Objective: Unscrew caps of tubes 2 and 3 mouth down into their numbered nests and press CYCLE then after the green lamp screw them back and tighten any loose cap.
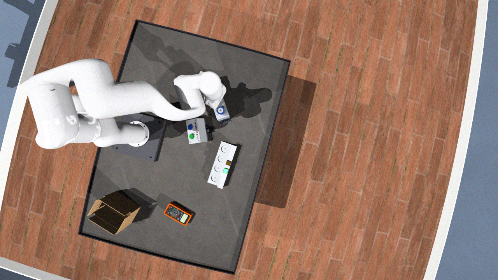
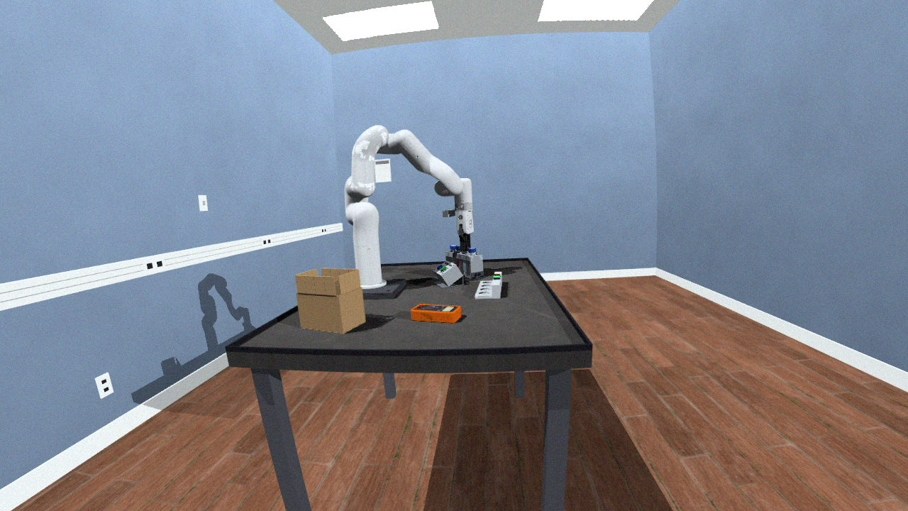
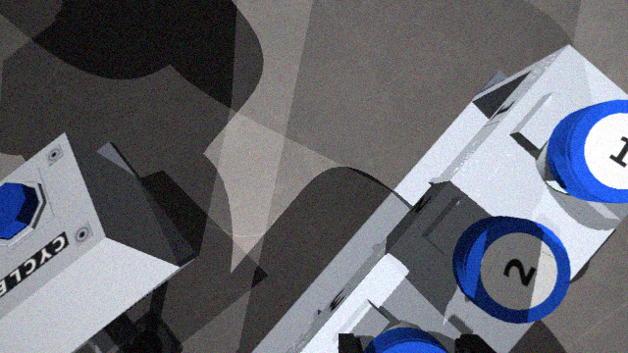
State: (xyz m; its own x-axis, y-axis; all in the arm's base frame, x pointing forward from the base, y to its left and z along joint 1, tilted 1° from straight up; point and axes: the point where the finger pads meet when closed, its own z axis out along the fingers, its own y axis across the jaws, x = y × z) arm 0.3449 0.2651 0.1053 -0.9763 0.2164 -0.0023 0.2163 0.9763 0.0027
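Note:
The decapping station [image 1: 218,108] stands on the dark table under my wrist. In the wrist view the blue cap of tube 1 [image 3: 596,152] and the blue cap of tube 2 [image 3: 512,269] sit on their tubes. My gripper [image 3: 409,344] is at the bottom edge of that view, shut on the blue cap of tube 3 [image 3: 404,340], which is on the station; only its top rim shows. In the overhead view one more blue cap [image 1: 220,110] shows beside my wrist. The white cap tray [image 1: 222,168] has bare nests, and its green lamp [image 1: 225,170] is lit.
The key housing [image 1: 198,130] holds the blue CYCLE key [image 1: 190,126] and the green READY key [image 1: 191,136], close to the station. An orange multimeter [image 1: 177,213] and an open cardboard box [image 1: 113,212] lie toward the table's near end.

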